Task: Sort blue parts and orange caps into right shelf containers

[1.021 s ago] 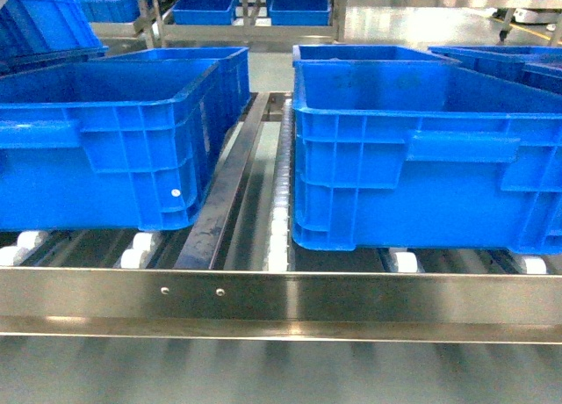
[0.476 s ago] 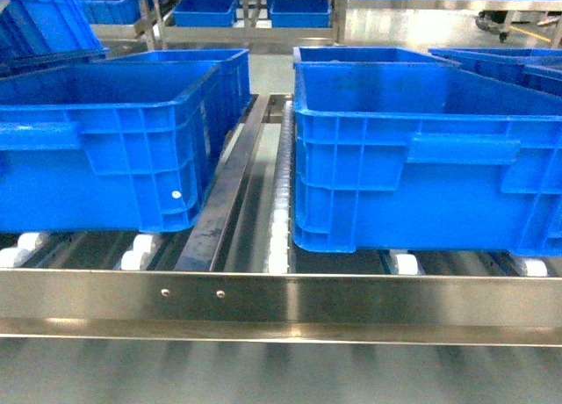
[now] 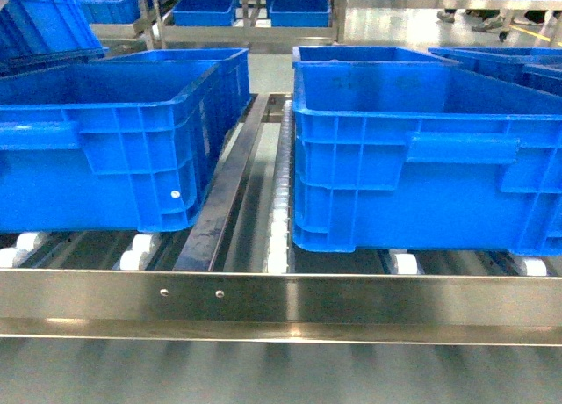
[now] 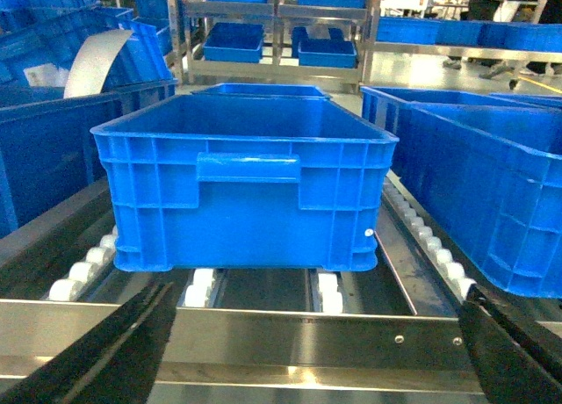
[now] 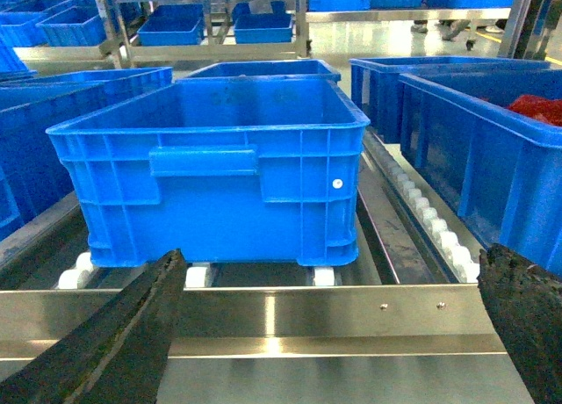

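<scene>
Right at your wrists, the left gripper point(image 4: 307, 351) is spread wide with nothing between its dark fingers point(image 4: 105, 356), which frame the bottom corners of the left wrist view, and the right gripper point(image 5: 334, 334) is just as wide apart and empty, its black fingers point(image 5: 114, 342) low in the right wrist view. Neither gripper shows in the head view. Just past them you've got the steel front rail point(image 3: 281, 300) of the shelf running straight across, with two small screws in it. Behind that rail, white rollers point(image 3: 277, 237) carry the crates. On the head view's left sits the left crate point(image 3: 105, 149), open-topped, ribbed, handle bar facing you; on the right, the right shelf containers point(image 3: 421, 158), the nearest one square to the rail and a second one directly behind it. A dark steel divider point(image 3: 224, 193) runs between the two lanes. From here you cannot see the inside floors of these crates, and no blue parts or orange caps show in any view. Over in the right wrist view, something red point(image 5: 537, 107) lies in a neighbouring crate on the right. Farther back, more blue bins point(image 3: 204, 9) rest on distant racks.
</scene>
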You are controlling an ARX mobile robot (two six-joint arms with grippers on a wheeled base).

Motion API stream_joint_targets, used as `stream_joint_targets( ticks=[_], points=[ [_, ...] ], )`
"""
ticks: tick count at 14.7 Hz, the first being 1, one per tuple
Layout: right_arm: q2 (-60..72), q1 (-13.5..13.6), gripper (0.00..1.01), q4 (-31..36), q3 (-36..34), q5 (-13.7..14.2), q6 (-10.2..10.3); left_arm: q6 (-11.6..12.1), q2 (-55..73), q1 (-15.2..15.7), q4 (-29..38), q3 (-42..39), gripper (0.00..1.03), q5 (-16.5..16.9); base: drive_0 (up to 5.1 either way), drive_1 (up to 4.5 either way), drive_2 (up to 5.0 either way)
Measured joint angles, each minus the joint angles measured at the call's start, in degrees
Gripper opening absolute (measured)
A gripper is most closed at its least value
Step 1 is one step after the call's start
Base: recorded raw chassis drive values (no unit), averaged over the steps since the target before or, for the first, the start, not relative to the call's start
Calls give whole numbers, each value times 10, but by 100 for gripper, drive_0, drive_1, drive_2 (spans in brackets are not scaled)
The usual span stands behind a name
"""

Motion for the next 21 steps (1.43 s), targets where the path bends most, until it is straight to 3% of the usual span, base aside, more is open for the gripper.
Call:
stream_joint_targets(
  ticks=[1, 21],
  points=[
    [0, 0, 98, 0, 0, 0, 0, 1, 0, 0, 0, 0, 99, 0, 0, 0, 0],
    [0, 0, 98, 0, 0, 0, 0, 0, 0, 0, 0, 0, 98, 0, 0, 0, 0]
  ],
)
